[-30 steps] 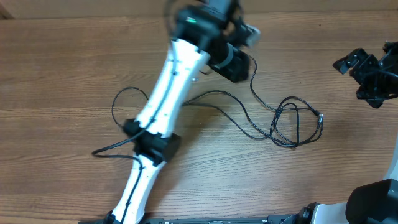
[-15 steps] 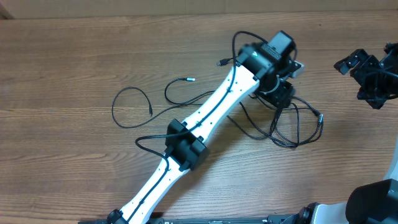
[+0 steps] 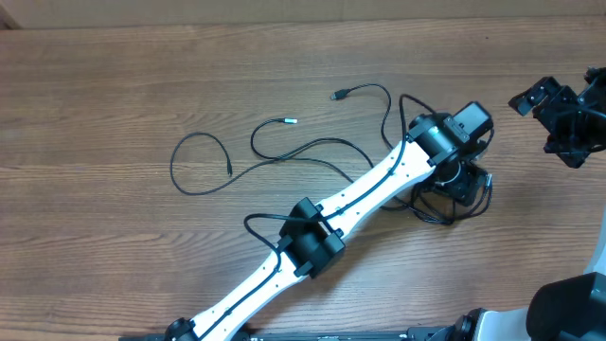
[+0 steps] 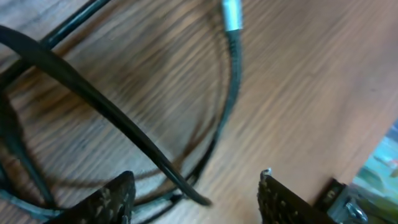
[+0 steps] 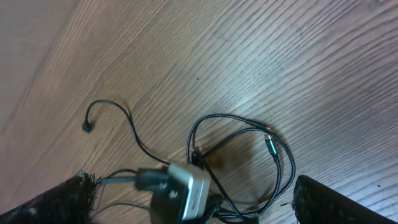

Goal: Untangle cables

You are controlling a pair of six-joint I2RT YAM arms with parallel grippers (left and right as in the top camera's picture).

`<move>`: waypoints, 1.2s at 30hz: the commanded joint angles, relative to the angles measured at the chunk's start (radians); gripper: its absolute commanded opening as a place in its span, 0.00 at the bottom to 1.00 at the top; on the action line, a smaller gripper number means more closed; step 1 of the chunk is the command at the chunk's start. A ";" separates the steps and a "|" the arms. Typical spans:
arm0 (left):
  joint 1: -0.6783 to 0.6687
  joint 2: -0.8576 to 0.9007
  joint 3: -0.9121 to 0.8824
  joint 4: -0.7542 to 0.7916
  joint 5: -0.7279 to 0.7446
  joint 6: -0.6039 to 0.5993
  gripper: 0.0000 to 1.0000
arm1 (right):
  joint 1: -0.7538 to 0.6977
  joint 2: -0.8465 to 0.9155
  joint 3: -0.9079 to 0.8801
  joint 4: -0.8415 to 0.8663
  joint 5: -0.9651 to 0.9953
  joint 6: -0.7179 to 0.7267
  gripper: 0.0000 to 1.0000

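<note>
- shows a wooden table (image 3: 114,85) from above, with thin black cables (image 4: 99,102) lying across it.
- places their tight knot of loops at 3 o'clock on the table, directly under the left gripper (image 4: 196,186).
- trails loose strands (image 3: 322,141) from there toward 9 o'clock, with two small plug ends near 12 o'clock.
- finds the left gripper spread wide and low over the knot, one strand crossing the gap between its fingers (image 4: 112,199), nothing pinched.
- finds the right gripper (image 5: 193,190) spread wide too, gripping nothing, at 2 o'clock, well apart from the knot.
- picks out a silvery plug tip (image 4: 231,14) at 12 o'clock in the left wrist view, on an outer loop.
- risks catching two crossed strands at once if closed here, which would pull the knot tighter rather than looser.
- risks dragging the whole knot across the table on a lift, with nothing pinning the far end.
- risks snagging the plug tip inside a loop if drawn through too fast.
</note>
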 commanded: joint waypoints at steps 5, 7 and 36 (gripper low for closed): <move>-0.006 0.073 -0.004 0.026 -0.067 -0.057 0.59 | -0.004 -0.001 0.007 0.000 0.018 0.002 1.00; 0.003 0.084 -0.006 0.056 -0.074 -0.056 0.24 | -0.004 -0.001 0.007 -0.002 0.018 -0.016 1.00; 0.546 -0.600 0.252 -0.146 0.331 0.155 0.04 | 0.108 -0.022 0.009 0.231 -0.960 -0.267 0.98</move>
